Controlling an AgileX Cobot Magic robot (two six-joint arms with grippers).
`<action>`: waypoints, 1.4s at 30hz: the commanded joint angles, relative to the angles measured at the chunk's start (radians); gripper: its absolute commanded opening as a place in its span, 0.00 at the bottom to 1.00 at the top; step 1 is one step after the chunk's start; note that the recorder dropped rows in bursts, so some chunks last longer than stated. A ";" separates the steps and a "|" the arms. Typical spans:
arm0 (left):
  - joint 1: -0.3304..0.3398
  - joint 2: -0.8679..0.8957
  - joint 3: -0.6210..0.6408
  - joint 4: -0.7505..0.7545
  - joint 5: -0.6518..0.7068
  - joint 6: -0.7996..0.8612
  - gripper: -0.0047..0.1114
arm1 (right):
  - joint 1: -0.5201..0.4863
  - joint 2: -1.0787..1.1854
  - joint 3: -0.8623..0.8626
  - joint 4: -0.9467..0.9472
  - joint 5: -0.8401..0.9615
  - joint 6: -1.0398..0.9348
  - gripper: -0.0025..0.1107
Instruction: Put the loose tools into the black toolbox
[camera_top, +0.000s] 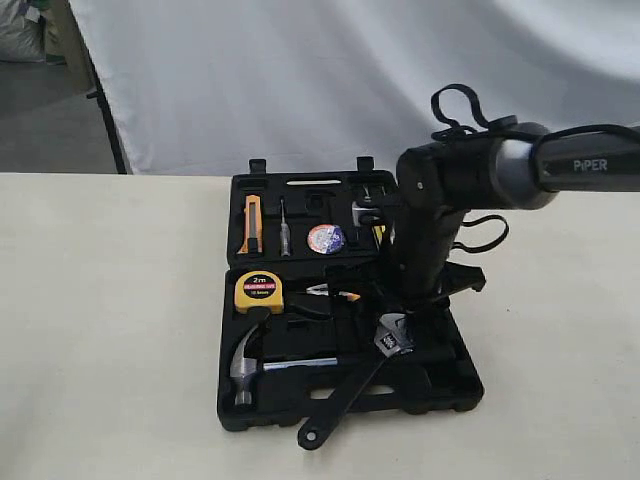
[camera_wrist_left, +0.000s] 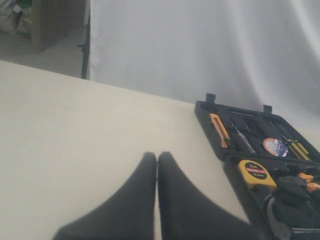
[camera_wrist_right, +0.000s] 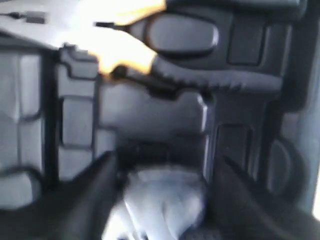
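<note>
The black toolbox (camera_top: 236, 412) lies open on the table. The claw hammer (camera_top: 246, 364) rests in its near half at the left. In the far half sits the small tape roll (camera_top: 326, 238) (camera_wrist_left: 275, 146). The adjustable wrench (camera_top: 350, 390) lies slanted across the near half, its handle end poking past the front rim. My right gripper (camera_top: 400, 325) (camera_wrist_right: 165, 200) reaches down into the case, its fingers on both sides of the silver wrench head (camera_wrist_right: 165, 202); that view is blurred. My left gripper (camera_wrist_left: 157, 156) is shut over bare table, left of the case, holding nothing.
A yellow tape measure (camera_top: 258, 290) (camera_wrist_left: 255, 172), orange-handled pliers (camera_top: 335, 294) and an orange knife (camera_top: 252, 222) sit in their recesses. A white backdrop hangs behind the table. The right arm (camera_top: 480, 170) hides the case's right side.
</note>
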 joint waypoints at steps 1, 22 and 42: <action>0.025 -0.003 -0.003 0.004 -0.007 -0.005 0.05 | -0.028 0.000 0.048 0.043 -0.012 -0.020 0.32; 0.025 -0.003 -0.003 0.004 -0.007 -0.005 0.05 | -0.028 -0.113 0.036 0.132 -0.101 -0.138 0.02; 0.025 -0.003 -0.003 0.004 -0.007 -0.005 0.05 | -0.030 -0.077 -0.094 0.673 -0.012 -0.741 0.02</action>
